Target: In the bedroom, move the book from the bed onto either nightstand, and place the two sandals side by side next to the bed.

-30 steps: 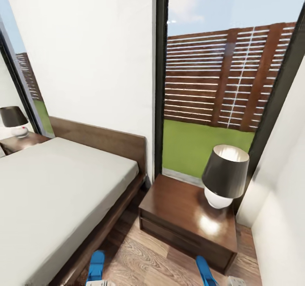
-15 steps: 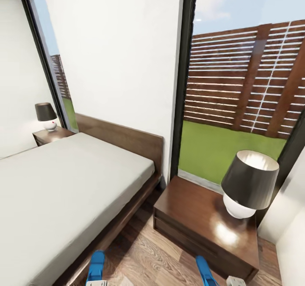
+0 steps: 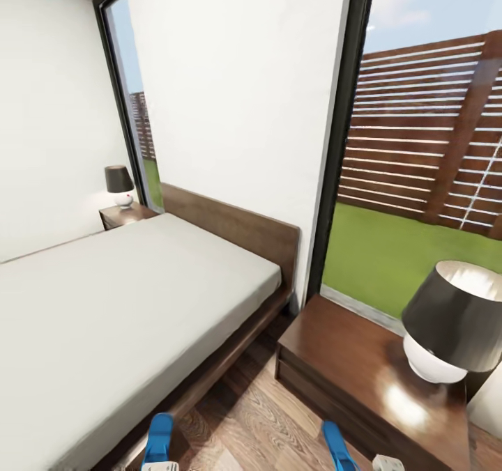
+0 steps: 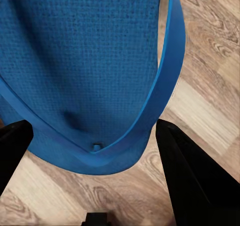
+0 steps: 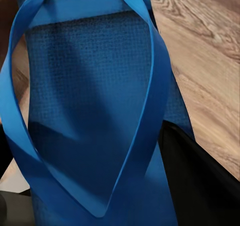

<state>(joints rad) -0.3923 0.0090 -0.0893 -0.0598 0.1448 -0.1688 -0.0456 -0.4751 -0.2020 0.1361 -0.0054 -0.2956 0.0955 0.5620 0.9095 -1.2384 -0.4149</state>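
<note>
Each hand carries a blue sandal, and both show above the floor [image 3: 258, 415] between the bed [image 3: 125, 318] and the near nightstand [image 3: 348, 366]. The left hand [image 4: 95, 186] sits with fingers wide apart around the left sandal [image 4: 85, 70]; whether they pinch it I cannot tell. The right hand [image 5: 100, 206] looks clamped on the right sandal [image 5: 90, 95]. They are likely light, floppy foam with thin straps, so take hold at the sole's edge. No book shows on the mattress.
</note>
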